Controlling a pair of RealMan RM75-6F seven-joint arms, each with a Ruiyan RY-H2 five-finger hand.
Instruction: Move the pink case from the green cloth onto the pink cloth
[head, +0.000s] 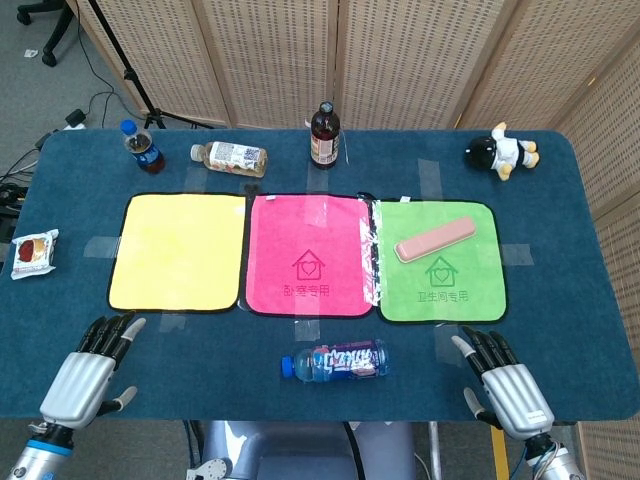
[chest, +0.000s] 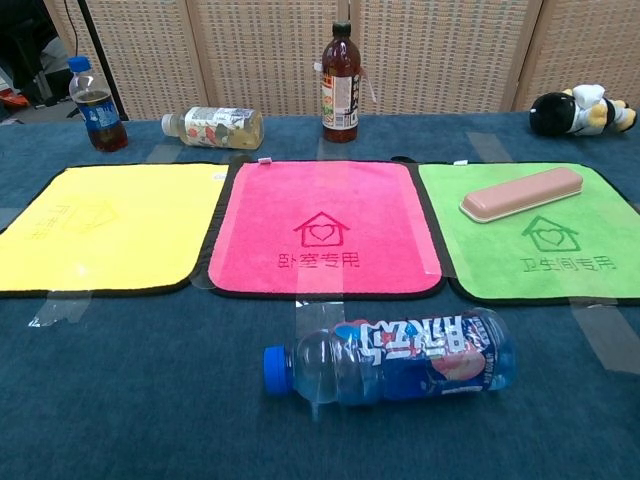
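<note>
A long pink case (head: 434, 239) (chest: 522, 193) lies slanted on the upper part of the green cloth (head: 440, 288) (chest: 530, 262). Left of it the pink cloth (head: 310, 256) (chest: 322, 225) lies bare. My left hand (head: 88, 370) hovers open at the table's near left corner, fingers spread, holding nothing. My right hand (head: 504, 383) is open at the near right corner, fingertips just below the green cloth. Neither hand shows in the chest view.
A yellow cloth (head: 179, 250) lies left of the pink one. A blue-labelled bottle (head: 336, 361) (chest: 392, 357) lies on its side near the front edge. Along the back stand a cola bottle (head: 142, 146), a lying tea bottle (head: 230, 156), a dark bottle (head: 323, 134) and a plush toy (head: 503, 151). A snack packet (head: 33, 252) sits far left.
</note>
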